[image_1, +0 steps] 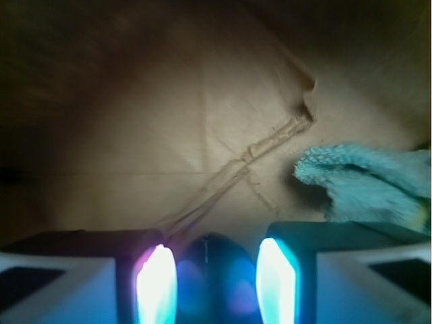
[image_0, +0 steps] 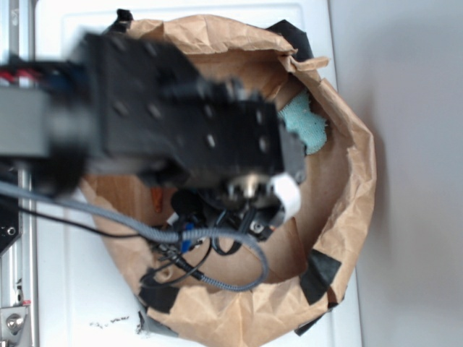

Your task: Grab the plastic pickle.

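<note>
My gripper [image_1: 214,283] hangs low inside a brown paper bag [image_0: 347,217], and in my wrist view its two fingers [image_1: 156,283] glow bright on their inner sides. Between them sits a dark, rounded thing, and I think it is the plastic pickle [image_1: 214,260]. It looks dark blue in the glow, so I cannot be sure of its color. The fingers stand one on each side of it, very close. They already touch and pinch it. I think I am placed this way so the pickle fits right in the middle, and the squeeze catches it on both sides. In the view from outside, my big black arm [image_0: 181,123] covers most of the bag, so the pickle does not show there at all. A light blue cloth [image_1: 368,182] lies near my right finger, a little farther back on the bag's floor. It does not touch the pickle as far as I can see, but it is close, and a fluffy edge could snag if I slide that way. A creased fold [image_1: 270,145] runs across the paper floor ahead of me. The crumpled bag walls stand up all around, so I have little room to move sideways. The bag sits on a white tabletop [image_0: 72,289]. A gray cable [image_0: 217,238] loops from my arm down into the bag.
</note>
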